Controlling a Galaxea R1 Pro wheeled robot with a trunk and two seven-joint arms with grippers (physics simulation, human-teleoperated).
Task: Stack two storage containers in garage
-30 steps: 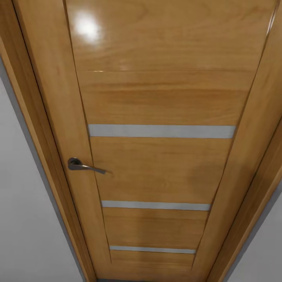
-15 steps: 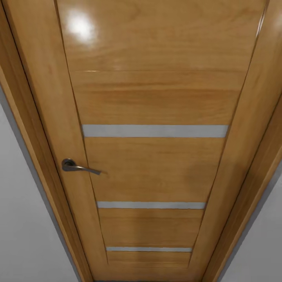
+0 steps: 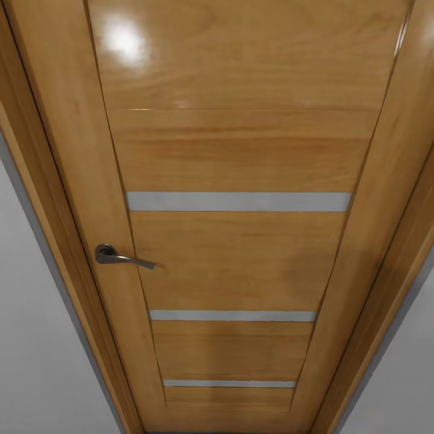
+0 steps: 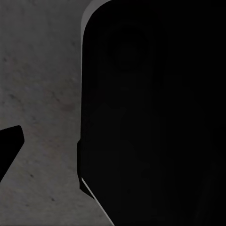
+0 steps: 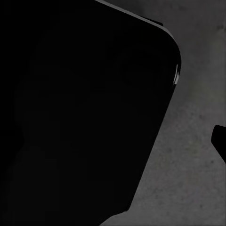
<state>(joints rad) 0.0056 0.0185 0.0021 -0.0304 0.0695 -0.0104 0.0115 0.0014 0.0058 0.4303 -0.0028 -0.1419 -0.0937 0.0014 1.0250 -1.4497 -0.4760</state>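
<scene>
Storage containers are the job, but neither tub is in front of any camera at this moment, so where they sit cannot be told from these pictures. Starting at the arms: the left wrist view has a large black rounded body [image 4: 155, 113] close to the lens, most likely part of the robot itself, with a small dark tip [image 4: 9, 141] at the edge that may be a finger; whether the left gripper is spread or pressed together I cannot tell. The right wrist view is much the same, a black mass [image 5: 80, 108] with a dark sliver [image 5: 220, 141] beside it, and again the gripper's state cannot be told. Behind both lies grey rough concrete floor [image 4: 42, 75].

Outward, the head camera faces a closed glossy wooden door [image 3: 241, 150] with pale horizontal strips [image 3: 238, 201] and a dark lever handle [image 3: 120, 257], white wall [image 3: 36, 337] either side.

Judging from the task alone, thin-walled tubs should be light but flex under a pinch; gripping a rim near a corner, or taking opposite walls with both arms, seems safest
</scene>
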